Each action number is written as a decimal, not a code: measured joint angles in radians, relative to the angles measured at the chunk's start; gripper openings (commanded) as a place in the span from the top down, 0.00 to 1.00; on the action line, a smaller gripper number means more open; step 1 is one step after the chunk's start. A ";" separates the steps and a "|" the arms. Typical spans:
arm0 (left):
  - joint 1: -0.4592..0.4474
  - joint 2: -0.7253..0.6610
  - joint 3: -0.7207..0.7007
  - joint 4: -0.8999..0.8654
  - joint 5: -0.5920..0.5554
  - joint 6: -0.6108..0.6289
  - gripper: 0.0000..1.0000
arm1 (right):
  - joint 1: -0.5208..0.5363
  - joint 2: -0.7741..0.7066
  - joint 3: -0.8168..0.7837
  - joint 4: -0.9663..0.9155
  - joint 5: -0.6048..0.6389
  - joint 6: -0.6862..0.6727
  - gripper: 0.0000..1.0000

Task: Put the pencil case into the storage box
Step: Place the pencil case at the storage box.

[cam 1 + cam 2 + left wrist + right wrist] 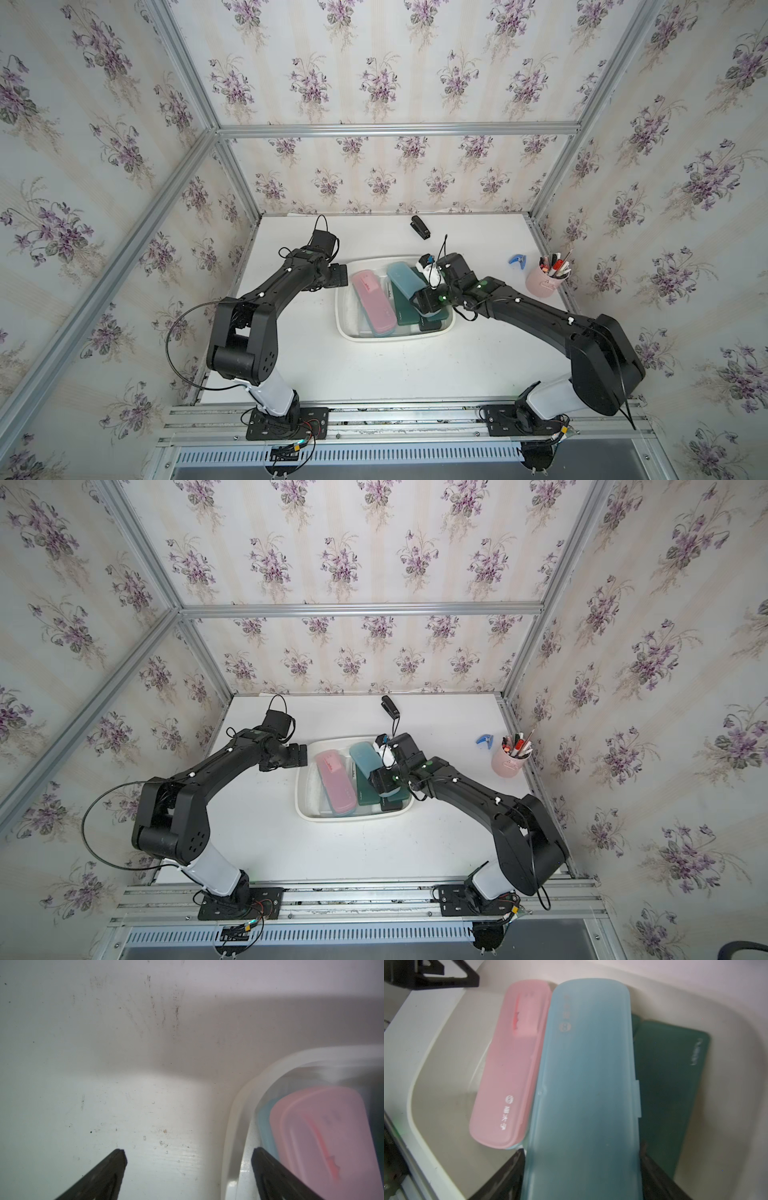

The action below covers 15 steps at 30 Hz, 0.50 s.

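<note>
The storage box (343, 328) (306, 812) is a shallow white tub in the middle of the table. Inside it lie a pink pencil case (372, 301) (512, 1076) and a dark green one (402, 311) (670, 1084). My right gripper (417, 296) (582, 1149) is shut on the near end of a blue pencil case (405, 279) (587, 1084), which reaches over the dark green one inside the box. My left gripper (338, 275) (188, 1152) stands open and empty astride the box's left rim (234, 1115), close to the pink case (322, 1126).
A black stapler (420, 227) lies near the back wall. A blue clip (517, 260) and a pink pen cup (546, 278) full of pens stand at the right side. A pale blue edge (264, 1126) shows under the pink case.
</note>
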 measured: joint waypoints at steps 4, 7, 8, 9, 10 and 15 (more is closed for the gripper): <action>0.000 -0.023 -0.032 0.003 0.000 -0.002 0.01 | 0.082 0.058 0.012 0.031 0.059 0.071 0.32; 0.000 -0.039 -0.041 0.003 0.000 -0.003 0.01 | 0.128 0.105 0.043 0.062 0.090 0.116 0.31; 0.000 -0.043 -0.044 0.003 0.000 -0.003 0.01 | 0.138 0.119 0.056 0.064 0.098 0.130 0.32; 0.000 -0.048 -0.047 0.003 0.000 -0.003 0.01 | 0.150 0.135 0.072 0.067 0.109 0.140 0.31; 0.000 -0.052 -0.050 0.003 0.000 -0.003 0.01 | 0.161 0.154 0.090 0.071 0.121 0.152 0.31; 0.000 -0.063 -0.062 0.003 -0.004 0.005 0.01 | 0.204 0.212 0.157 0.082 0.165 0.187 0.31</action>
